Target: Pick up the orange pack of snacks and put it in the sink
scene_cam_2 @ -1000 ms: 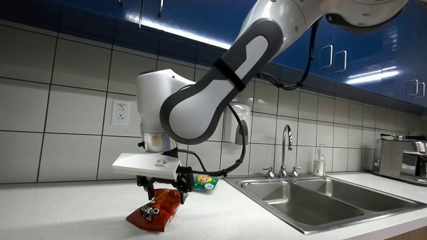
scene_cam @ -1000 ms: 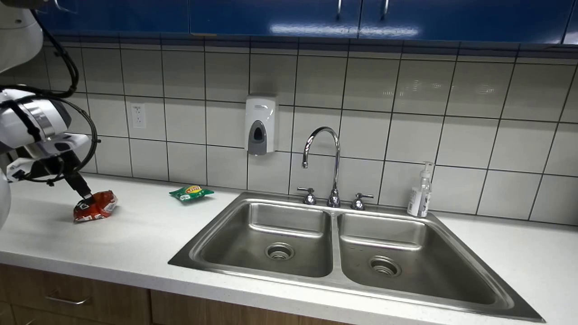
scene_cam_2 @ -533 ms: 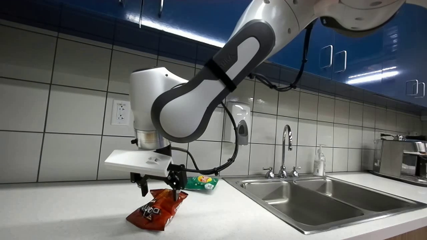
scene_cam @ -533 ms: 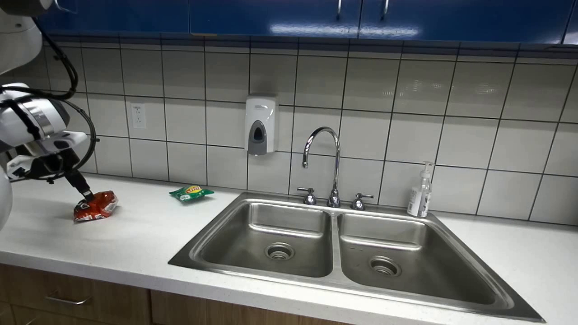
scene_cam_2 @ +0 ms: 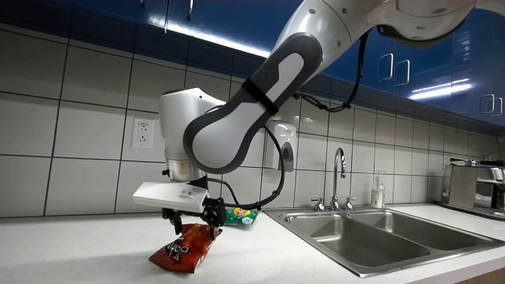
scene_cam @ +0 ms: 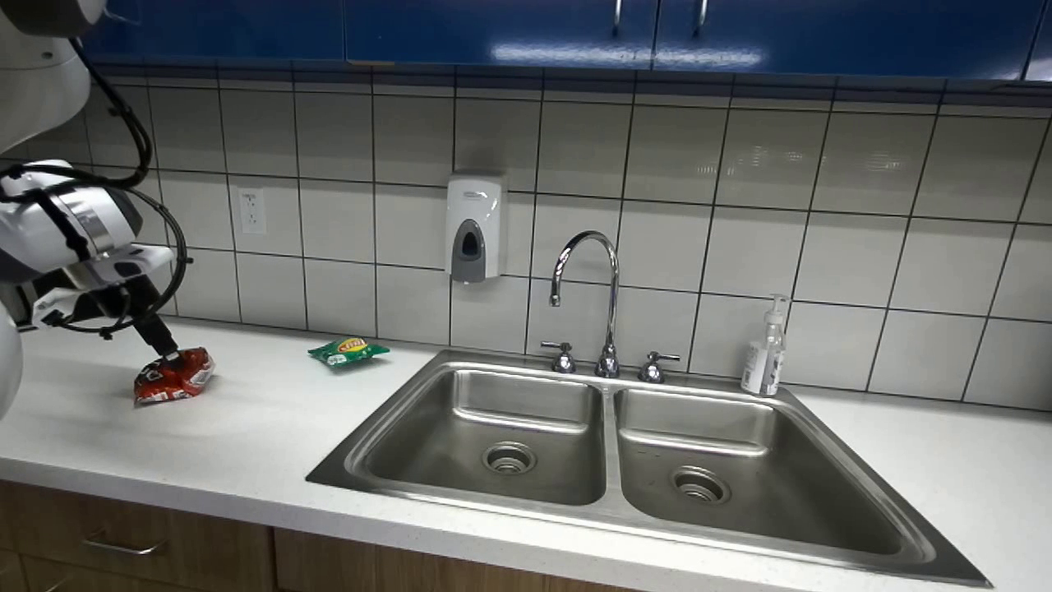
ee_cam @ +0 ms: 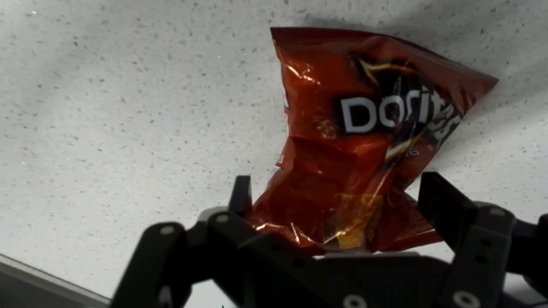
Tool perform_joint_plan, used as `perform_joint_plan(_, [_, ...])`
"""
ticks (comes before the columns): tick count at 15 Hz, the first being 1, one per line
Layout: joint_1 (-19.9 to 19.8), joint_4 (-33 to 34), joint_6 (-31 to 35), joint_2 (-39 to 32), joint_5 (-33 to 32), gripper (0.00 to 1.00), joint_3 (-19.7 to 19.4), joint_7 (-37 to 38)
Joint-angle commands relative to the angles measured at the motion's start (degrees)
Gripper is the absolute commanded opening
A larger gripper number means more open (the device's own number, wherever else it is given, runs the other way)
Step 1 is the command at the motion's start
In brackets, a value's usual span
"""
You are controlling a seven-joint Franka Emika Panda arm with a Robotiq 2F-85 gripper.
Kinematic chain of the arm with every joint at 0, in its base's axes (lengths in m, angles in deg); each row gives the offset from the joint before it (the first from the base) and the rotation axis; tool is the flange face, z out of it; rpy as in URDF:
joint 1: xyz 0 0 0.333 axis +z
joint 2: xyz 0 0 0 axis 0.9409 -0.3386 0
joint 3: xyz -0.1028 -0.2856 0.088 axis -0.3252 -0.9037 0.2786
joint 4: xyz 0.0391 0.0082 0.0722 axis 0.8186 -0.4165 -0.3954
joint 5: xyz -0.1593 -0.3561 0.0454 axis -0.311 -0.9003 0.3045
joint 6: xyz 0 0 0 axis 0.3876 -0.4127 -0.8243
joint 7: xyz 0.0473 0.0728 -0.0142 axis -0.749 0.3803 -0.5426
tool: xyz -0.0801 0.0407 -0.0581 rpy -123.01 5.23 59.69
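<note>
Straddling the orange pack near one end, your gripper has fingers spread, nothing pinched; pack's on counter, well apart from sink; line-up prob. done; grasp, lift, carry & drop to go.

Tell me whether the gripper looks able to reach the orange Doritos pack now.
Probably yes: the gripper stands open, its fingers on either side of the orange pack in the wrist view, with nothing visible blocking.
</note>
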Motion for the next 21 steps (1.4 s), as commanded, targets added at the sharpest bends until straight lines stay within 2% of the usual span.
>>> perform_joint_plan(1, [0.9,1.8,-1.6,-0.8,1.0,0.74,-0.7,-0.3])
perform_joint_plan(3, [1.0,2.0,-2.0,-0.9,0.9,0.69,-0.8,-0.4])
perform_joint_plan(11, [0.9,2.7,-2.7,-1.5,1.2,0.06,-0.9,-1.0])
perform_joint_plan(12, [0.9,2.8,-2.9,-1.7,1.2,0.01,-0.9,-1.1])
perform_joint_plan(21, [0.7,2.5,-2.8,-0.1,1.2,0.0,-0.7,-1.0])
